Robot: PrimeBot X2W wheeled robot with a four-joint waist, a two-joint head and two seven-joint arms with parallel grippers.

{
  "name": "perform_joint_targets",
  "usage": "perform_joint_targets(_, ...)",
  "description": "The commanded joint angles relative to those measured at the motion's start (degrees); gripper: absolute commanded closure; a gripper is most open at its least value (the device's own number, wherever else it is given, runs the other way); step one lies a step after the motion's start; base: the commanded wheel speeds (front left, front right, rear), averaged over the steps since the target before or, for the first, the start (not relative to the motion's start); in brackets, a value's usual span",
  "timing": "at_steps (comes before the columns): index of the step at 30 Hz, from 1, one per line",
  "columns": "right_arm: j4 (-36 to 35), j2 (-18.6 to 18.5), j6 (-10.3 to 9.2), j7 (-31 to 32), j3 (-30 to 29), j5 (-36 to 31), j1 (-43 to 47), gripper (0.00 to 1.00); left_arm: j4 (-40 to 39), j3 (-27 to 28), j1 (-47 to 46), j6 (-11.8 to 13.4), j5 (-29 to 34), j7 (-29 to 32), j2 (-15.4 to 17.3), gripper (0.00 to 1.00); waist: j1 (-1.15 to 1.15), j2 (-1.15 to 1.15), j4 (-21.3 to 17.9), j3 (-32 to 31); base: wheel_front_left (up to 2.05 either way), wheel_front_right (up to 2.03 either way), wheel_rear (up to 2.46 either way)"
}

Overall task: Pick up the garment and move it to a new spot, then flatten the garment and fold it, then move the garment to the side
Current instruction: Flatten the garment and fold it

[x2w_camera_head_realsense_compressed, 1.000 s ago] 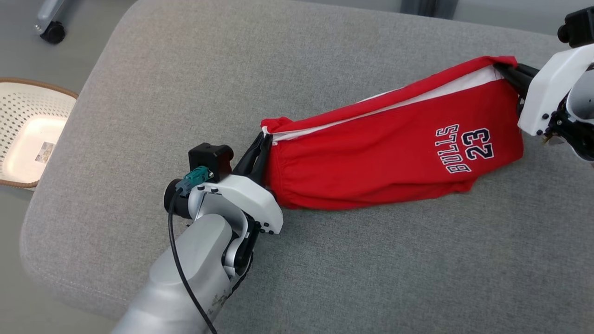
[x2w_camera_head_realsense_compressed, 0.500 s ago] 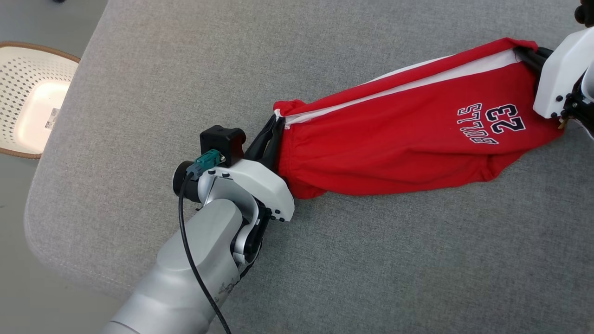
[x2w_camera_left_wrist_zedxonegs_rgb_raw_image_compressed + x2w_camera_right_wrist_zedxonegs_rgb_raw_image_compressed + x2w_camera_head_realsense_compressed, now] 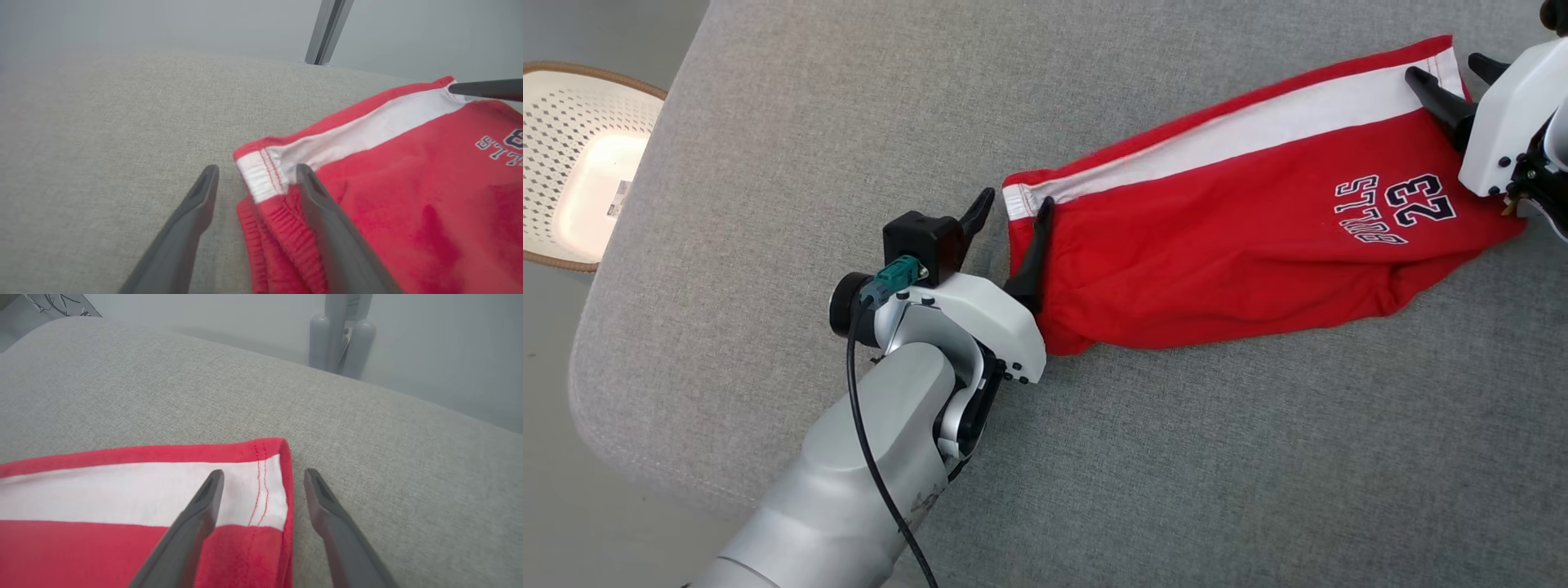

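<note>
The garment [image 3: 1217, 245] is a pair of red shorts with a white side stripe and "BULLS 23" print, lying stretched out on the grey cushion [image 3: 849, 98]. My left gripper [image 3: 1013, 208] stands open at the waistband corner [image 3: 261, 175], one finger on the cloth and one on the bare cushion. At the hem end my right gripper [image 3: 1450, 69] is open too, straddling the hem corner [image 3: 273, 486]. Neither gripper holds the cloth.
A white perforated basket [image 3: 580, 163] with a brown rim sits on the floor off the cushion's left edge. The cushion edge runs close by on the left and lower left. Grey metal posts [image 3: 343, 335] stand beyond the far edge.
Both grippers opened and let go of the shorts, which dropped flat on the cushion with the white stripe now spread out. The head camera shifted a little.
</note>
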Motion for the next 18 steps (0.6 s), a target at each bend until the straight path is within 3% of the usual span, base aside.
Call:
perform_joint_targets(1, 0.4, -0.3, -0.03, -0.3, 0.1, 0.5, 0.4, 0.0, 0.4, 0.0, -0.6, 0.5, 0.6, -0.2, 0.3, 0.0, 0.0, 0.0, -0.2, -0.4, 0.0, 0.0, 0.0)
perform_joint_targets(9, 1.7, 0.1, -0.03, -1.3, 0.4, 0.7, 2.2, 0.0, 2.2, 1.0, 1.2, 1.3, 3.1, -0.2, 0.3, 0.0, 0.0, 0.0, -1.4, -3.7, 0.0, 0.0, 0.0)
perform_joint_targets(18, 0.3, -0.1, -0.03, -7.9, 0.2, 2.1, 6.3, 0.0, 3.8, 4.8, 4.5, 1.5, 7.0, -0.2, 0.4, 0.0, 0.0, 0.0, -3.2, -10.5, 0.0, 0.0, 0.0)
